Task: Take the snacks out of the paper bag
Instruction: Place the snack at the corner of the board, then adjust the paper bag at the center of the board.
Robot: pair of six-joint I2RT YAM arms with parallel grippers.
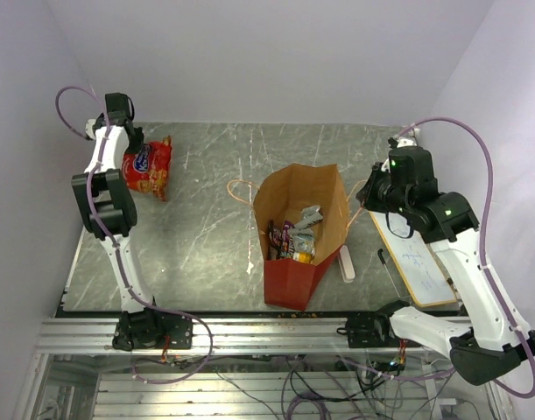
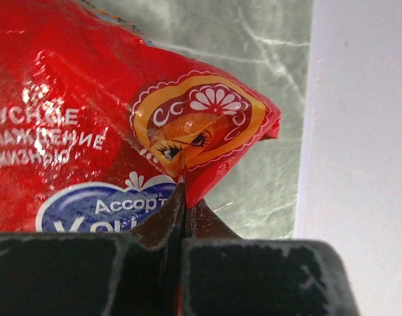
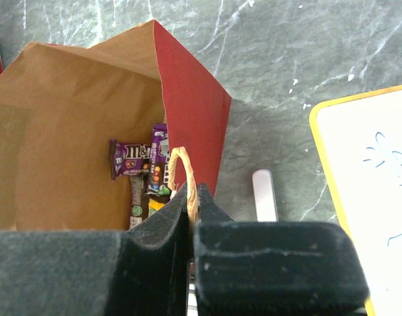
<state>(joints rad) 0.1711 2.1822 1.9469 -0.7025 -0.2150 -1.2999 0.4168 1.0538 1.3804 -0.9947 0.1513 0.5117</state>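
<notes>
The chip bag (image 1: 149, 168) is out, upper left, pinched by left fingers (image 2: 162, 227); packets (image 1: 295, 241) still to come out of the paper bag (image 1: 293, 282), right fingers (image 3: 162, 230) clenched on its handle (image 3: 185, 170).

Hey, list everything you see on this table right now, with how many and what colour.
chip bag: one, red-orange, far left
paper bag: one, red outside, brown inside, centre, mouth open
small packets: several, purple, yellow, clear, inside the paper bag
eraser: one, white, right of the paper bag
whiteboard: one, white, yellow edge, right side
table: one, grey marbled
left fingers: black, shut on chip bag edge
right fingers: black, shut on the bag's tan handle
</notes>
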